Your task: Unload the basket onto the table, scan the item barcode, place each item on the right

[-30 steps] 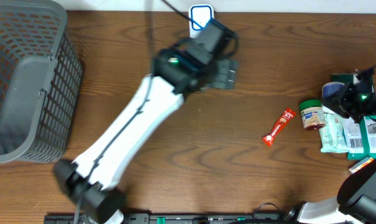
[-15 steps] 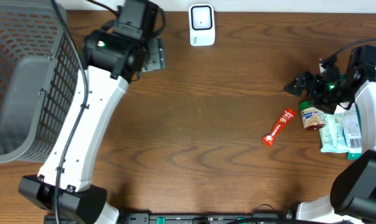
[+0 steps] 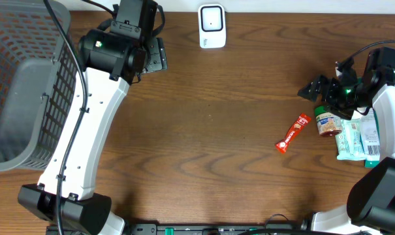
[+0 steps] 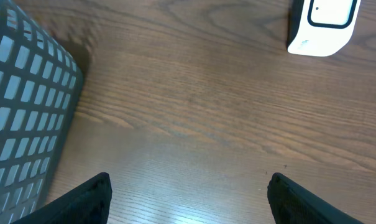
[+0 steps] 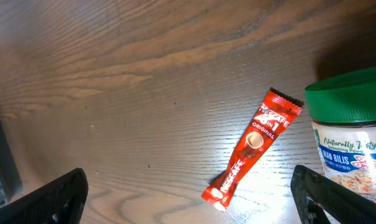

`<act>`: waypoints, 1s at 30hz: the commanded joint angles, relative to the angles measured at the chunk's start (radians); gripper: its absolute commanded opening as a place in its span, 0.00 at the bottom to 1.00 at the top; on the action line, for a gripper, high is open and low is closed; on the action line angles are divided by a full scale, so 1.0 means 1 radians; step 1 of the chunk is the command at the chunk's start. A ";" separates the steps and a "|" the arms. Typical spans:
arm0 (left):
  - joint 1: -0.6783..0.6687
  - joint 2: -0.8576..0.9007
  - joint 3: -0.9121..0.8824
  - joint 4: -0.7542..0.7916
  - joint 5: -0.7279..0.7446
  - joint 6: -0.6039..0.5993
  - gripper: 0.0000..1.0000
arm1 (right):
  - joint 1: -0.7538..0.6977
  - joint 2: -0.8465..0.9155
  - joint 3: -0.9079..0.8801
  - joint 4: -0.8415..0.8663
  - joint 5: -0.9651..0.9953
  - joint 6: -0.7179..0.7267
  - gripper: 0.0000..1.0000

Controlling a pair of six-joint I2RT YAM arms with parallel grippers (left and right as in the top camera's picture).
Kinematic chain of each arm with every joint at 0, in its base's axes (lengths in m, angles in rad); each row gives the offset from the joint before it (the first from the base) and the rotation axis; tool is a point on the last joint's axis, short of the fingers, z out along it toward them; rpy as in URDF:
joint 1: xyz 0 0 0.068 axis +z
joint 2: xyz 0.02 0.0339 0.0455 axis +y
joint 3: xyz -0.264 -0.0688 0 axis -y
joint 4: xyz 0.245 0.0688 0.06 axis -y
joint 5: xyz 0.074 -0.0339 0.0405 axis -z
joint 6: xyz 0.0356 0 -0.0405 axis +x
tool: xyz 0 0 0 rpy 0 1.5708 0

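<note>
Right gripper point(image 3: 316, 88) hangs spread and empty, facing the Nescafé sachet point(image 5: 250, 149) (likely its next pick); left gripper point(image 4: 191, 199), likewise released, sits clear of the far-edge scanner point(image 3: 211, 26).

Left gripper point(image 4: 188, 200) and right gripper point(image 5: 191, 196) both hover with jaws spread wide apart

A grey plastic mesh basket point(image 3: 27, 85) is set at the wooden worktop's point(image 3: 210, 156) left edge. A slim red sachet point(image 3: 294, 132) is laid right of centre.
</note>
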 commanded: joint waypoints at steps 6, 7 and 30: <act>0.004 -0.005 0.003 -0.005 -0.013 0.013 0.80 | 0.007 0.005 0.001 -0.001 0.000 0.009 0.99; 0.004 -0.005 0.003 -0.005 -0.013 0.013 0.80 | 0.007 0.005 0.001 -0.001 0.000 0.009 0.99; 0.004 -0.005 0.003 -0.005 -0.013 0.013 0.80 | 0.011 -0.171 0.001 0.012 0.063 0.009 0.99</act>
